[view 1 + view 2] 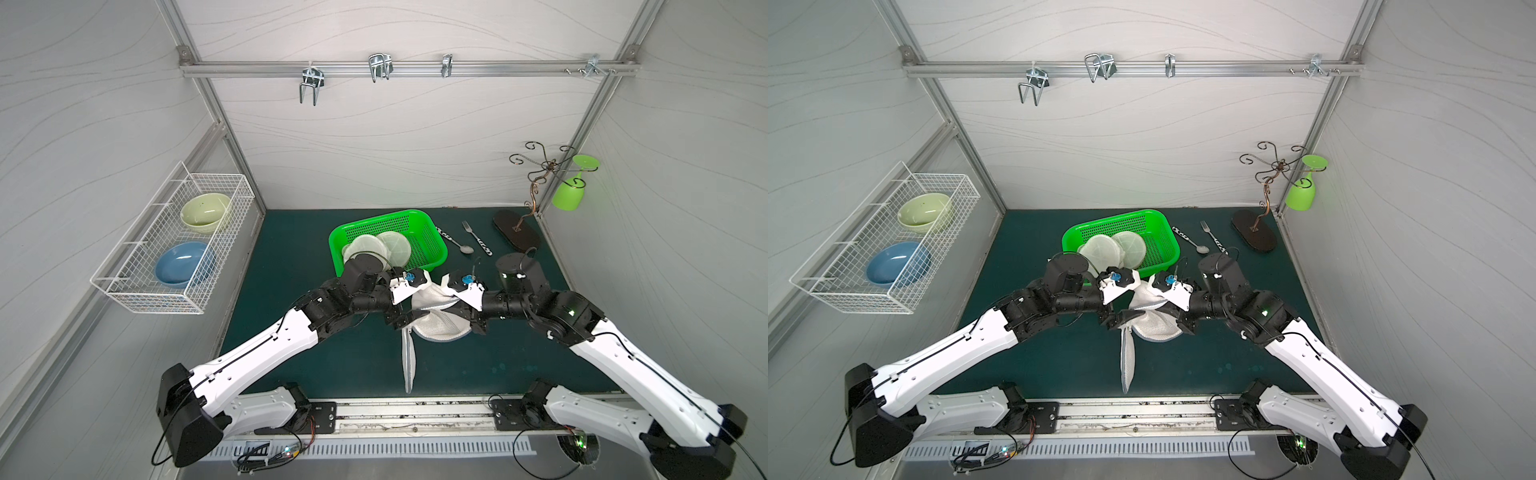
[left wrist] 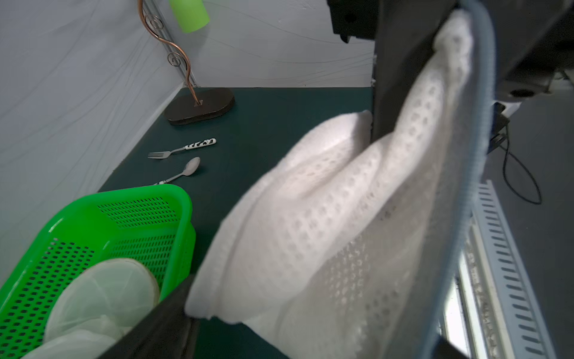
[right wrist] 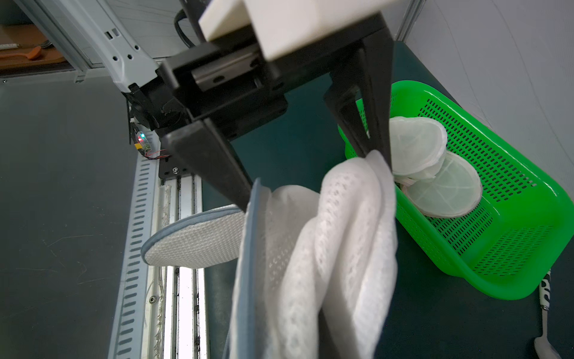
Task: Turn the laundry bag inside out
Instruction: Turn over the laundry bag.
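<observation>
Two-armed action over the counter (image 1: 332, 365): left gripper (image 3: 312, 181), jaws wide apart, tips touching the white mesh laundry bag (image 1: 440, 324), which hangs between them just before the green basket (image 1: 432, 245); right gripper (image 1: 476, 326) clamped tight on it.

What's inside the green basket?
A few pale round discs lie overlapping in the green basket. The left arm covers its near corner, so anything there is hidden.

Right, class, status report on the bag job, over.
Left pincer open, astride bag. Right pincer shut on bag. Bag held up, flap sticking out above mat. Basket close behind.
</observation>
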`<state>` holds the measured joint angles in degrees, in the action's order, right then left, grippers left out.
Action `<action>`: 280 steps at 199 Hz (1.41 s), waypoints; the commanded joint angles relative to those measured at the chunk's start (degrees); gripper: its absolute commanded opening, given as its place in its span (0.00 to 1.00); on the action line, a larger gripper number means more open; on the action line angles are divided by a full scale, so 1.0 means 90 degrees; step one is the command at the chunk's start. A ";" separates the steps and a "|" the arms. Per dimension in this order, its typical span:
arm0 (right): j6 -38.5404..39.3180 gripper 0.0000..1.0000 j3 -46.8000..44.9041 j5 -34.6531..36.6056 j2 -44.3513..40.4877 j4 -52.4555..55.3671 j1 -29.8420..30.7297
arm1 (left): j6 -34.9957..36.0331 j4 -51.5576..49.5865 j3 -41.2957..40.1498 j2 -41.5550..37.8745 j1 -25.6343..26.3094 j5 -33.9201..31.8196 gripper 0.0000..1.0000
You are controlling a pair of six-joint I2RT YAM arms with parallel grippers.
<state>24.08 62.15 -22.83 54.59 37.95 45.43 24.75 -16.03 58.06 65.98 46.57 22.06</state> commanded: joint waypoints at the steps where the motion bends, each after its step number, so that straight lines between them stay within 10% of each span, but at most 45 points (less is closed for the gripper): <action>1: 0.0169 0.00 -0.0001 -0.0248 -0.0139 -0.0020 0.0044 | 0.0074 0.0270 0.0150 -0.0036 0.0023 0.0352 0.73; 33: 0.0222 0.00 -0.0003 -0.0364 -0.0071 0.0054 0.0047 | -0.0116 0.0656 -0.0045 -0.0156 0.0021 0.0082 0.99; 85: 0.0464 0.00 -0.0045 -0.0342 -0.0048 0.0313 0.0040 | 0.0199 0.0635 -0.0105 -0.0270 0.0026 -0.0364 0.99; 149: 0.0374 0.00 -0.0021 -0.0523 -0.0057 0.0120 0.0060 | 0.0252 0.0288 -0.0012 0.0000 0.0026 0.1036 0.66; 205: 0.0033 0.00 -0.0138 0.0063 -0.0158 -0.0034 0.0056 | -0.0132 0.0309 -0.0188 -0.0147 0.0026 0.1201 0.09; 246: -0.0392 0.00 -0.0063 0.0254 -0.0026 -0.0059 0.0051 | -0.0300 0.0153 -0.0250 -0.0218 0.0024 0.1000 0.00; 280: -0.0930 0.45 0.0014 0.0540 -0.0161 0.0080 -0.0056 | -0.0674 0.0008 -0.0163 -0.0106 -0.0119 0.0791 0.00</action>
<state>20.45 61.30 -19.94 54.35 38.98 45.52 21.93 -16.34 55.61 65.01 46.54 30.00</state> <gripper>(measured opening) 0.355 0.078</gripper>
